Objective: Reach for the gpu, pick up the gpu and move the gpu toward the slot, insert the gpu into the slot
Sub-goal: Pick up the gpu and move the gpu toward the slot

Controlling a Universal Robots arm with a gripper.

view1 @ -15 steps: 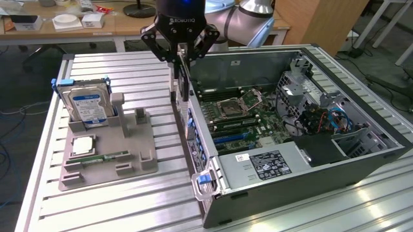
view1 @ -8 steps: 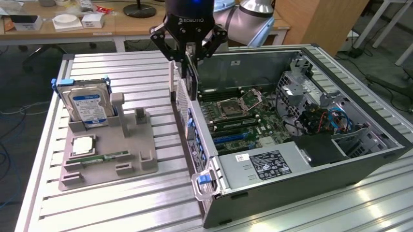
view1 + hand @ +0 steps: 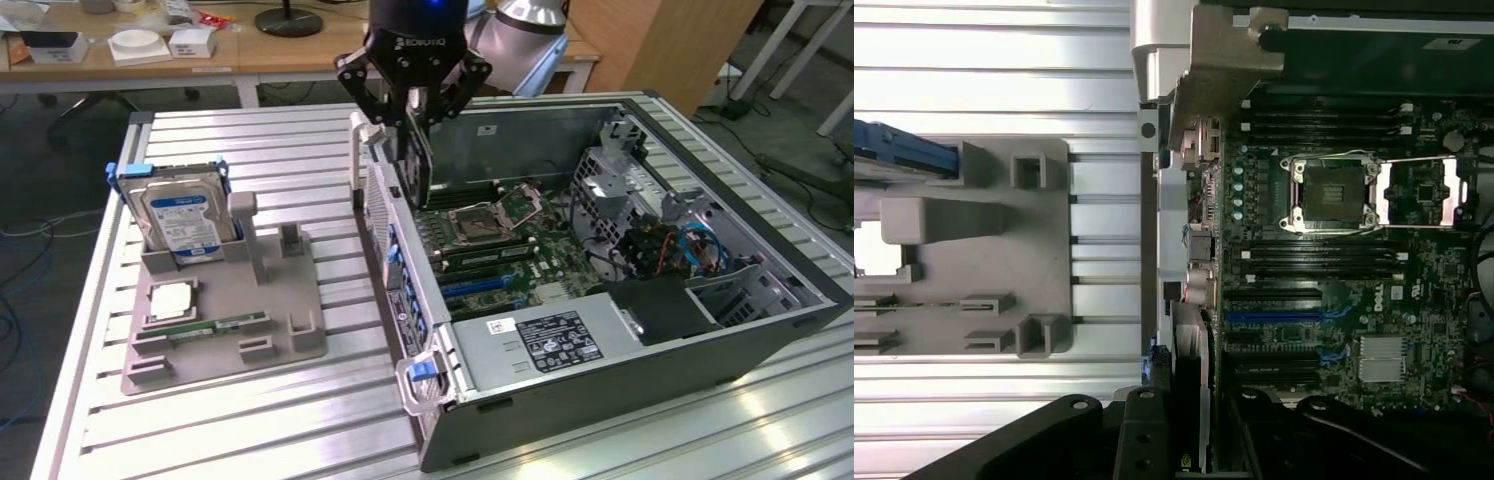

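My gripper [image 3: 411, 118] is shut on the gpu [image 3: 418, 165], a thin dark card that hangs on edge below the fingers. It is held above the rear wall of the open computer case [image 3: 627, 385], over the near edge of the green motherboard [image 3: 534, 255]. From the wrist camera the gpu [image 3: 1189, 385] appears edge-on between the black fingers [image 3: 1139, 430]. The slot [image 3: 1274, 316] is a long blue strip, with black strips beside it, on the motherboard. In the exterior view the slot [image 3: 481, 287] lies lower in the case, apart from the card.
A grey fixture tray [image 3: 267, 340] on the slatted aluminium table holds a blue-labelled hard drive [image 3: 180, 220], a square chip [image 3: 174, 300] and a green memory stick [image 3: 220, 325]. The silver CPU socket [image 3: 478, 222] and a labelled power supply [image 3: 561, 340] sit inside the case.
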